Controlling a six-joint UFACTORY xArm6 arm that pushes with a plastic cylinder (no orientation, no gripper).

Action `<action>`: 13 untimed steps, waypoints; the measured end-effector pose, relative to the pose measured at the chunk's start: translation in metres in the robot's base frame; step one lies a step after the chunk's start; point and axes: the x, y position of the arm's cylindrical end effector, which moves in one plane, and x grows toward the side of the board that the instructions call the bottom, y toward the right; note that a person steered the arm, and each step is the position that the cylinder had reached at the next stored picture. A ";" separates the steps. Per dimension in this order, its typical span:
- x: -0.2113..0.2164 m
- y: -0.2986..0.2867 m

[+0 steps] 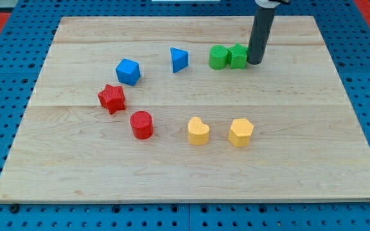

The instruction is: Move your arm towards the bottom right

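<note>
— Near the view's top right, what stands?
— My tip rests on the wooden board, touching the right side of the green star, which abuts the green cylinder.
— Fingers?
— None; a plain rod.
— Toward the bottom right?
— Yellow hexagonal block, beside the yellow heart.

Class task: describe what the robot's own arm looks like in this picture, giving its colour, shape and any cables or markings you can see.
Only the lower part shows: a straight, smooth, dark grey to black round rod, with a slightly wider collar at the view's top edge. My tip is blunt and flat, with no end effector fingers. No cables, labels or markings are visible. It stands just right of the green blocks.
</note>
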 end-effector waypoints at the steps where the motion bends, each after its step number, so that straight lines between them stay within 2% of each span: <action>1: 0.000 -0.003; 3: 0.019 0.002; 9: 0.022 0.038; 10: 0.030 0.026; 11: 0.071 0.038; 12: 0.181 0.071; 13: 0.290 0.066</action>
